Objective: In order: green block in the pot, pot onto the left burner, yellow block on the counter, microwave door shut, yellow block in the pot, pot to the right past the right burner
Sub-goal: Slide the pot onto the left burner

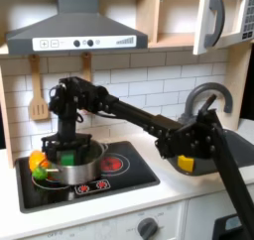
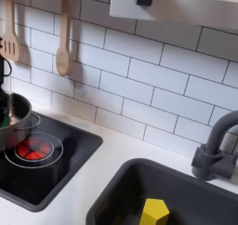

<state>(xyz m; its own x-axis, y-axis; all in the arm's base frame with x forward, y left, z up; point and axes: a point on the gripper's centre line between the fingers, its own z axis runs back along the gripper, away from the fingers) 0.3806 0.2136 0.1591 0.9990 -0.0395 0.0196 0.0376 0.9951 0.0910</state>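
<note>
One shiny round steel pot [image 1: 75,168] sits on the black stovetop [image 1: 134,175] over the burner at the first exterior view's left; you see its edge again at the second exterior view's left [image 2: 19,131], beside one glowing red burner ring [image 2: 33,152]. Your black gripper [image 1: 67,145] hangs right over the pot's mouth, fingers pointing down into it; the fingers are spread wide, but you cannot tell whether they grip anything. One green cube can be made out in the pot, just under the gripper. One small bright yellow block [image 1: 186,163] lies in the dark grey sink [image 1: 230,145], in the second exterior view at the basin's bottom near its front edge [image 2: 154,211], well apart from the pot. One rounded yellow-green-orange toy [image 1: 38,164] rests on the stovetop touching or just beside the pot, on the first exterior view's left. One dark arched faucet [image 2: 216,147] stands behind the basin. The pale white-grey counter [image 2: 112,154] runs between stove and sink. One white microwave door [image 1: 212,18] with a curved grey handle stands swung open up top. Two wooden utensils [image 2: 62,33] hang on the white tiled wall.
</note>
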